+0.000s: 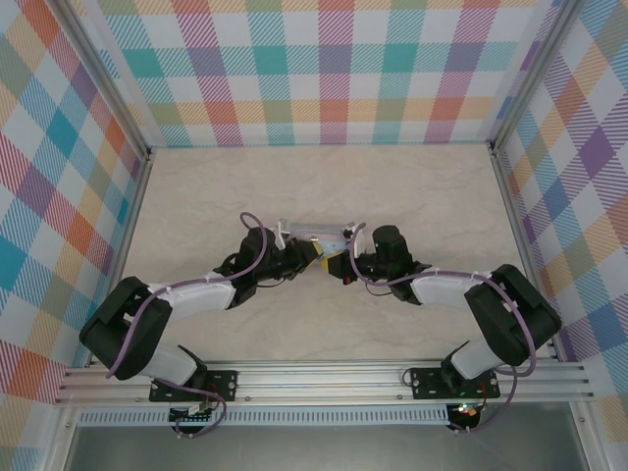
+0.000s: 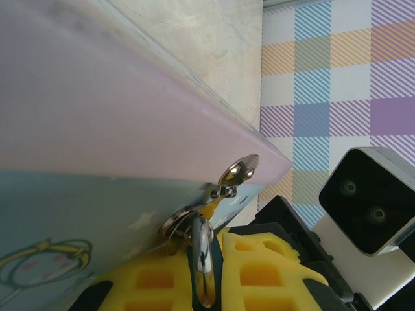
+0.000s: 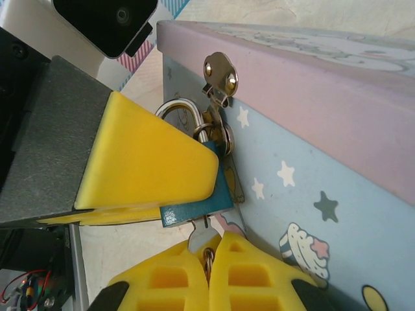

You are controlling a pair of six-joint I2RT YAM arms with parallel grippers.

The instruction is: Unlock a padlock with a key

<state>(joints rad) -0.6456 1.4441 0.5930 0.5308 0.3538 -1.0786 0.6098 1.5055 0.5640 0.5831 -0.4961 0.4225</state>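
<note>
Bright, even light; glare streaks the close, blurred padlock (image 2: 203, 265).

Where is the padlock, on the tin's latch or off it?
On it: the padlock has its silver loop through the latch on the tin. Whether it is unlocked, cannot tell.

The padlock (image 3: 176, 107) gleams metallic; the tin (image 3: 311, 194) looks matt.

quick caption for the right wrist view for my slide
Right tool pinches the key at the underside of the padlock, which the left tool holds at the tin's hasp.
</note>
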